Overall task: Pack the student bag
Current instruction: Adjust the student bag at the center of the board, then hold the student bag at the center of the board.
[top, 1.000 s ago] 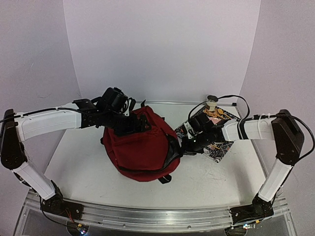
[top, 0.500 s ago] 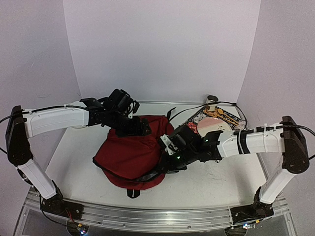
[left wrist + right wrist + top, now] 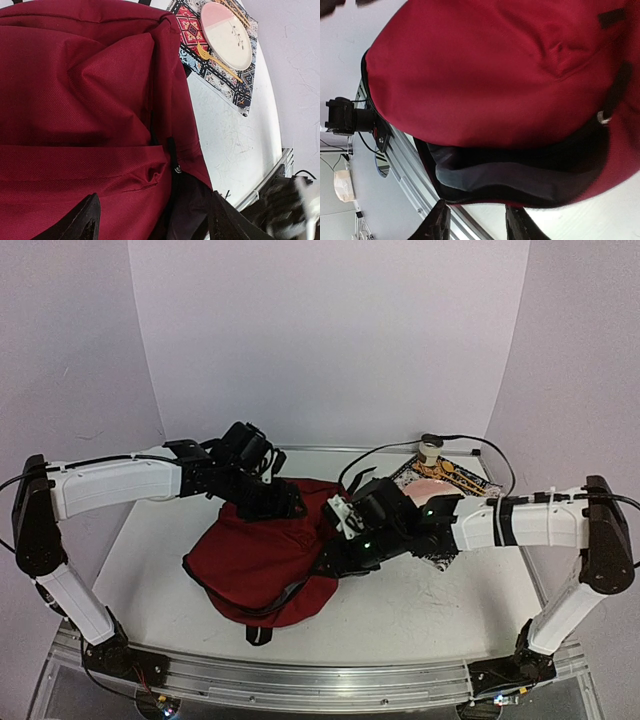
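The student bag (image 3: pixel 255 565) is a dark red backpack slumped on the table between my arms. My left gripper (image 3: pixel 290 508) is at its far top edge. In the left wrist view the left gripper (image 3: pixel 155 196) stands open over the red fabric and a black zipper pull (image 3: pixel 176 169), with nothing pinched. My right gripper (image 3: pixel 335 558) is at the bag's right side. Seen from the right wrist, the right gripper (image 3: pixel 477 204) has its jaws apart just short of the unzipped mouth, where the grey lining (image 3: pixel 520 175) shows. Nothing sits between its fingers.
A patterned mat (image 3: pixel 455 540) lies at the back right with a pink-and-white plate (image 3: pixel 226 30) and a yellow fork (image 3: pixel 215 59) on it. A small white cup (image 3: pixel 430 450) and a black cable (image 3: pixel 480 445) are behind it. The metal rail (image 3: pixel 320 680) runs along the near edge.
My right gripper was shut on the bag's edge and has opened. The bag slid left and toward the near edge and now lies flatter. My left jaws have narrowed a little.
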Robot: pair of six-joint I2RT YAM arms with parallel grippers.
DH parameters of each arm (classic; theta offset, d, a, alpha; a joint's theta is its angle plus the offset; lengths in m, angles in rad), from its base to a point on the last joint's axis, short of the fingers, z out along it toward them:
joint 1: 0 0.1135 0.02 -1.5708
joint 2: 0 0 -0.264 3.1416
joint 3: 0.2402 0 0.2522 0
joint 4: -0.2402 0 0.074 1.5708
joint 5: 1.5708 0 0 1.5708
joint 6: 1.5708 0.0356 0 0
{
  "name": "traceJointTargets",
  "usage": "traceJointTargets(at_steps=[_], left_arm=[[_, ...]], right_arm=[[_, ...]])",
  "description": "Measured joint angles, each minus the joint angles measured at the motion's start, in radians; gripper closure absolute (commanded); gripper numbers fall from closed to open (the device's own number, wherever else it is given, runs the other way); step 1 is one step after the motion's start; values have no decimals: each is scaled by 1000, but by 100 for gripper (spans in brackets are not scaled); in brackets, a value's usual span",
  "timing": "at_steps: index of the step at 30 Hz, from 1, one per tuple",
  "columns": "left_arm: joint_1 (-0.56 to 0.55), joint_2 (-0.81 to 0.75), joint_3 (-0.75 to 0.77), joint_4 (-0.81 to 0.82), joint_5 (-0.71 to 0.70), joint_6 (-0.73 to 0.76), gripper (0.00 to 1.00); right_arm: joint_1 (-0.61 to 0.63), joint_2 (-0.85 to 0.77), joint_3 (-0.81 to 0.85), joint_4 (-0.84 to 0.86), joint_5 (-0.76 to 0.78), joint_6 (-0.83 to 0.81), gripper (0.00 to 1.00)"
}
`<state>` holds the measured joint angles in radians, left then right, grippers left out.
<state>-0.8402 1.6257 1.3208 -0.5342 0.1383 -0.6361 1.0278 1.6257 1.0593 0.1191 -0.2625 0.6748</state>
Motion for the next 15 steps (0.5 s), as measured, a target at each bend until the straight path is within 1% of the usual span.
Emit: traceJointTargets(at_steps=[3,8,11,15], left_arm=[[-18,5,3,0,0,-10,25],[-71,58,39,1,-1,-23,25],[-103,96,61,-1,-2,-28,25],[-129,148,109,-4,-2,-43,27]], right_arm=[[-70,-52,-24,-5,-3,-14,49],[-225,-102,-44,-5,-2,-52,44],[-297,-88,-46,-1,-8,-66,42],[-335,-4,-41,28,-26,-76,39]])
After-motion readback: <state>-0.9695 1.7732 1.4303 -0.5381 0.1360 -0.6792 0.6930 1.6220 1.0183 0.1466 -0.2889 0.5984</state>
